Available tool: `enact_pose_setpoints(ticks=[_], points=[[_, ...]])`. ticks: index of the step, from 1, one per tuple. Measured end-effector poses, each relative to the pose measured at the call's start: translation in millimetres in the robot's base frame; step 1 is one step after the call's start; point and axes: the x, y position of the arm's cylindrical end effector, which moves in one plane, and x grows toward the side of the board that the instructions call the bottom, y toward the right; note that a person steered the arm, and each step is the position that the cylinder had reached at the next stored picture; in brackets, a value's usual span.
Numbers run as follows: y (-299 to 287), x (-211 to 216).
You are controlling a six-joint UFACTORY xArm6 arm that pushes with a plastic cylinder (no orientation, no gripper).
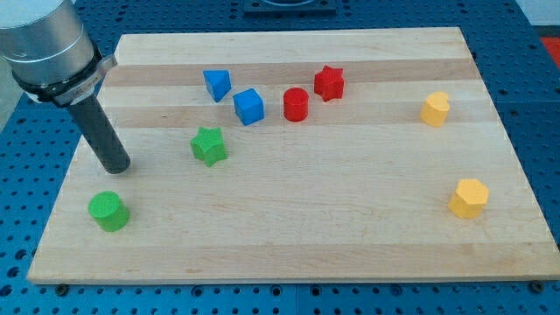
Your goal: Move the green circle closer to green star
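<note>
The green circle (108, 211) lies near the board's lower left corner. The green star (209, 145) lies up and to the right of it, well apart from it. My tip (116, 166) rests on the board just above the green circle and to the left of the green star, touching neither.
A blue triangle (217, 84), a blue cube (248, 106), a red cylinder (296, 104) and a red star (329, 83) sit in the upper middle. Two yellow blocks (435, 109) (468, 198) lie at the right. The wooden board (350, 227) has blue table around it.
</note>
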Motion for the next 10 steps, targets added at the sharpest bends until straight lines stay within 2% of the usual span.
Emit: enact_pose_setpoints(ticks=[3, 6, 7, 8, 9, 10], points=[[-2.5, 0.0], [-30.2, 0.0], [-72.0, 8.3], [-72.3, 11.4], [-71.3, 61.8], [-71.1, 89.2]])
